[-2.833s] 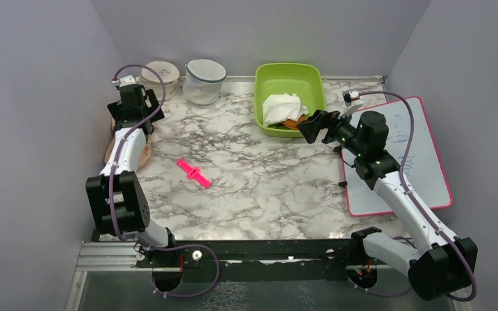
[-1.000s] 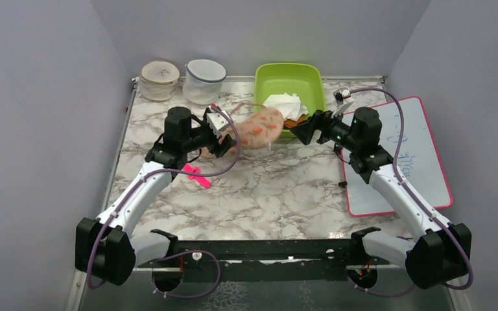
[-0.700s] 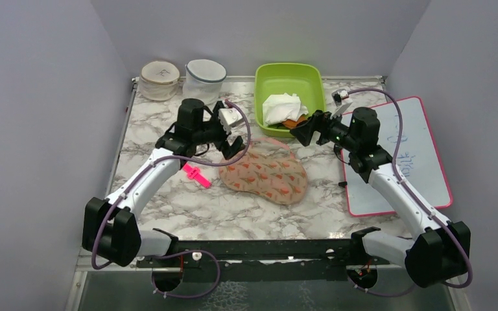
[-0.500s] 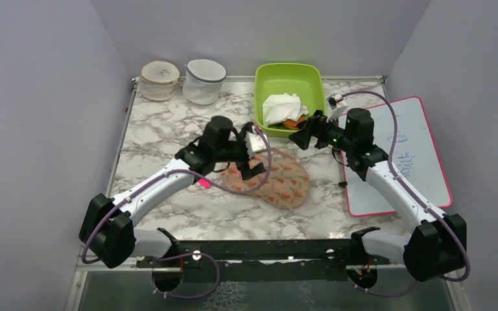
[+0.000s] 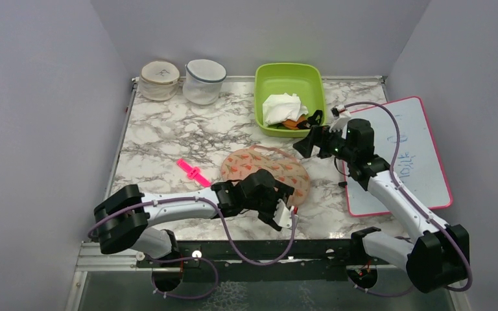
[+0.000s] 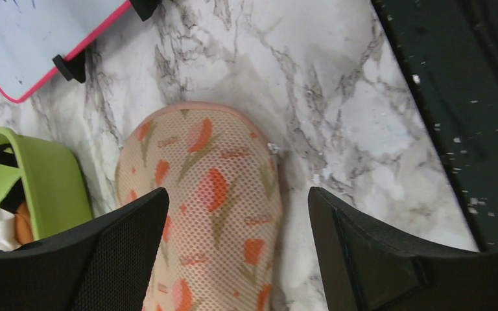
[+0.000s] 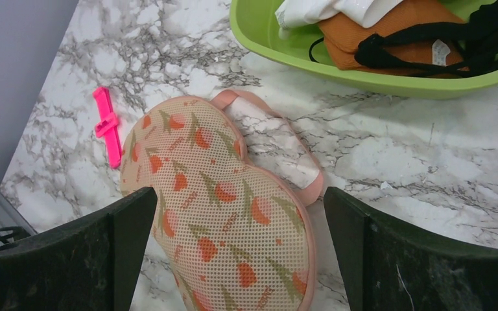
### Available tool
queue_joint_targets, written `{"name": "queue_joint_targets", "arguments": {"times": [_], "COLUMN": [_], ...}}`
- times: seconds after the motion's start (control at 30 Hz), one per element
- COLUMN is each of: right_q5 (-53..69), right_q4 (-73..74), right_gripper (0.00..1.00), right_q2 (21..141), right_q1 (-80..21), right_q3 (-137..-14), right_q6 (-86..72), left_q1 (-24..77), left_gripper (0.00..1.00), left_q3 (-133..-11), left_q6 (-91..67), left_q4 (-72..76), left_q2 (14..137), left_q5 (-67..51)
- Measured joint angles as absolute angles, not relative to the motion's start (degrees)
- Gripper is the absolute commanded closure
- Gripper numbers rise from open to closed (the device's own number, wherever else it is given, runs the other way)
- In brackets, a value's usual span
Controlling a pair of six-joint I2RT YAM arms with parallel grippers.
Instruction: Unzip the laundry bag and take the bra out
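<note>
Mesh fabric makes the laundry bag [image 5: 262, 165] light, soft and liable to slide on the marble table [image 5: 168, 129], so one lobe should be pinned while the pull is sought along the pink zip edging [image 7: 312, 184]; the bra is not visible and is presumed inside. The bag lies flat near table centre, with the left gripper [image 6: 238, 194] spread over its near end and the right gripper [image 7: 240, 194] spread wide above its far-right side, neither holding anything. Pink clip [image 5: 193, 172] at left, green tub [image 5: 288, 65] beyond and whiteboard [image 5: 421, 149] at right lie close but do not obstruct.
</note>
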State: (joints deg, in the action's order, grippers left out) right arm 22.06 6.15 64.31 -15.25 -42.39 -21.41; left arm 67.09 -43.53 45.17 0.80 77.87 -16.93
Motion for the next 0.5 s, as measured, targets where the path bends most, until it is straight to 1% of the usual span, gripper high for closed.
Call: {"name": "queue_joint_targets", "arguments": {"times": [0.1, 0.17, 0.2, 0.33, 0.4, 0.43, 0.5], "right_q5": [20.4, 19.3, 18.8, 17.3, 17.0, 17.0, 17.0], "right_q4": [6.0, 6.0, 6.0, 6.0, 6.0, 6.0, 6.0], "right_gripper": [0.00, 0.00, 0.00, 0.00, 0.00, 0.00, 0.00], "right_q2": [62.0, 60.9, 60.6, 60.3, 60.3, 60.3, 60.4], "right_q1": [-15.2, -15.2, -15.2, -15.2, -15.2, -15.2, -15.2], "right_q3": [-41.6, -41.4, -41.3, -41.3, -41.3, -41.3, -41.3], "right_q6": [-21.8, -22.1, -22.2, -22.3, -22.3, -22.3, -22.4], "left_q1": [67.0, 67.0, 67.0, 67.0, 67.0, 67.0, 67.0], "left_gripper": [0.29, 0.35, 0.37, 0.37, 0.49, 0.52, 0.56], "left_q3": [-45.3, -45.3, -45.3, -45.2, -45.1, -45.1, -44.7], "left_q6": [48.1, 49.1, 49.5, 50.5, 50.7, 50.8, 51.1], "left_q4": [1.7, 3.3, 4.1, 6.9, 7.5, 7.7, 8.9], "left_q2": [81.0, 82.1, 82.8, 86.6, 88.4, 89.2, 90.2], "left_q5": [-16.5, -16.5, -16.5, -16.5, -16.5, -16.4, -15.9]}}
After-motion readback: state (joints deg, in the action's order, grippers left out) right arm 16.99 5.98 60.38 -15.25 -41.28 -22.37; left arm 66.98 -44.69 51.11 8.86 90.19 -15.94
